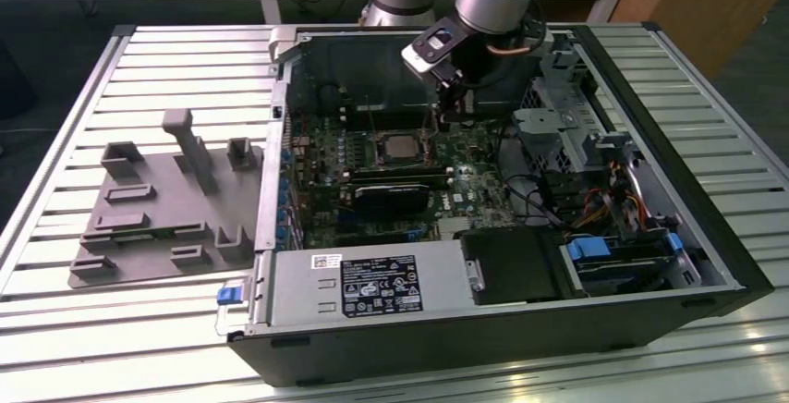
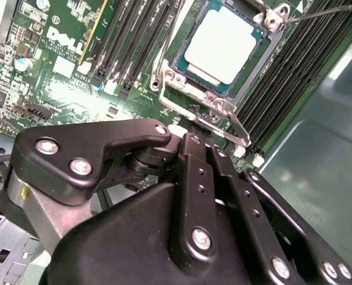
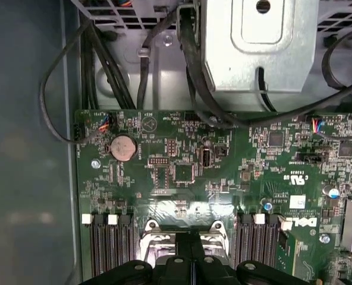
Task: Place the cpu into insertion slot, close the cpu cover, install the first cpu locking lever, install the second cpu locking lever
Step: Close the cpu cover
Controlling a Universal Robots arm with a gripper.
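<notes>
The cpu (image 2: 223,44), a square chip with a silvery top, lies flat in the insertion slot (image 2: 182,66) on the green motherboard; in the exterior view the cpu (image 1: 397,147) sits mid-board. The cpu cover (image 2: 195,92), a thin metal frame, stands raised at the socket's end. Two thin wire locking levers (image 2: 324,10) (image 2: 169,44) stand raised and unlatched beside the socket. My gripper (image 1: 452,100) hangs just above the board at the socket's edge, fingers shut together with nothing seen between them. Its black fingers (image 3: 188,264) point at the socket's hinge end, and the gripper (image 2: 191,142) covers part of the board.
The open black computer case (image 1: 690,264) lies on a slatted metal table. Memory slots (image 2: 134,35) flank the socket. A black card (image 1: 392,201) lies below it, with a drive cage (image 3: 253,47) and loose cables (image 3: 104,65) nearby. A grey fixture plate (image 1: 148,218) lies at the exterior view's left.
</notes>
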